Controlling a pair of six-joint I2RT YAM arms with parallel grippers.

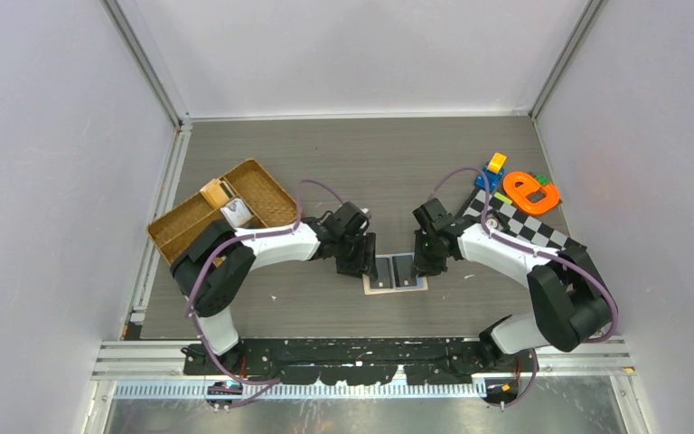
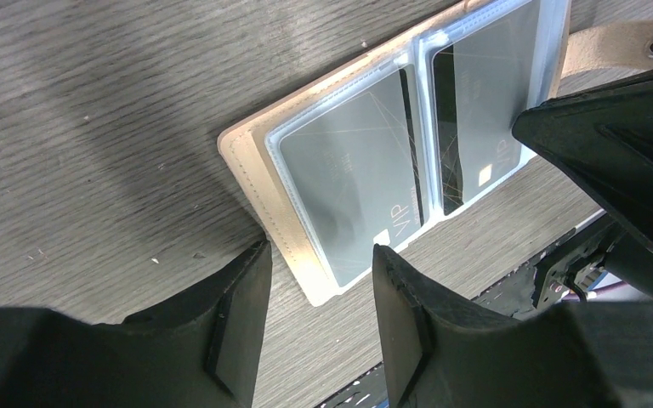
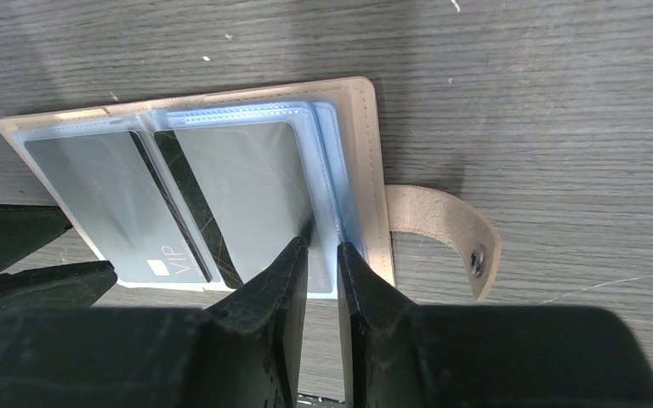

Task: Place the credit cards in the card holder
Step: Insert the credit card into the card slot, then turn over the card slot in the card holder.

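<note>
The peach-beige card holder (image 1: 396, 271) lies open and flat on the table between my two grippers, with its snap tab (image 3: 451, 225) sticking out on the right. Its clear pockets hold two grey cards with dark bands: one in the left pocket (image 2: 349, 178) (image 3: 93, 195), one in the right pocket (image 2: 485, 93) (image 3: 247, 187). My left gripper (image 1: 359, 262) (image 2: 319, 263) is open and empty over the holder's left corner (image 2: 255, 170). My right gripper (image 1: 425, 260) (image 3: 323, 251) stands with a narrow gap over the edge of the right pocket, tips at the plastic sleeves.
A brown wicker tray (image 1: 190, 226) with small items stands at the left. A checkered mat (image 1: 515, 221), an orange toy (image 1: 531, 193) and blue and yellow blocks (image 1: 491, 170) sit at the right. The black base rail (image 1: 370, 348) runs just below the card holder.
</note>
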